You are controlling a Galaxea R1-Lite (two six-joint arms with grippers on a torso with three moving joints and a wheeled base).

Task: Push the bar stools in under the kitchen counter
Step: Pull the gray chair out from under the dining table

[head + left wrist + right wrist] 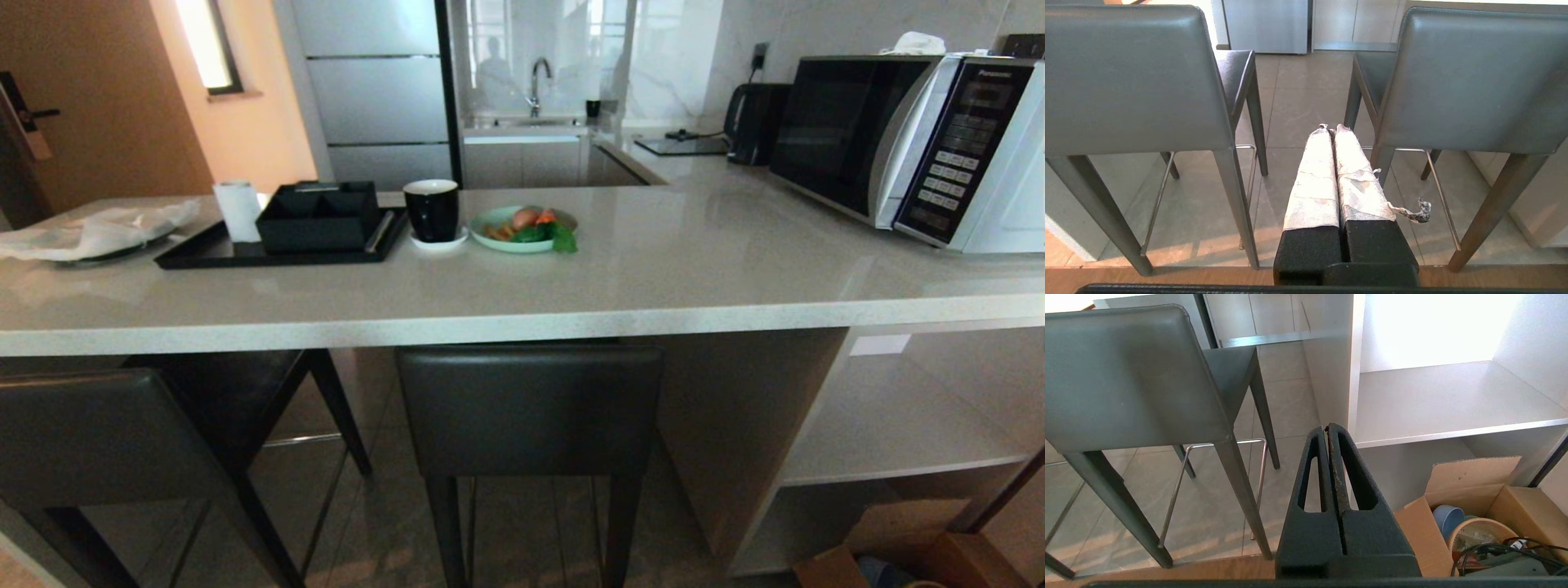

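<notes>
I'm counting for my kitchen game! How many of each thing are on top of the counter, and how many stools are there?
Bar stools: 2
Microwave: 1
Kettle: 1
Black cup: 1
Green plate of food: 1
Black tray: 1
Black box: 1
White roll: 1
Total: 9

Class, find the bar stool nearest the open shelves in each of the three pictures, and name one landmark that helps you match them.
Head view: stool at centre, backrest just below the counter edge.
Left wrist view: stool on the right side.
Right wrist view: stool on the left side.
Shared landmark: its metal footrest bar.
</notes>
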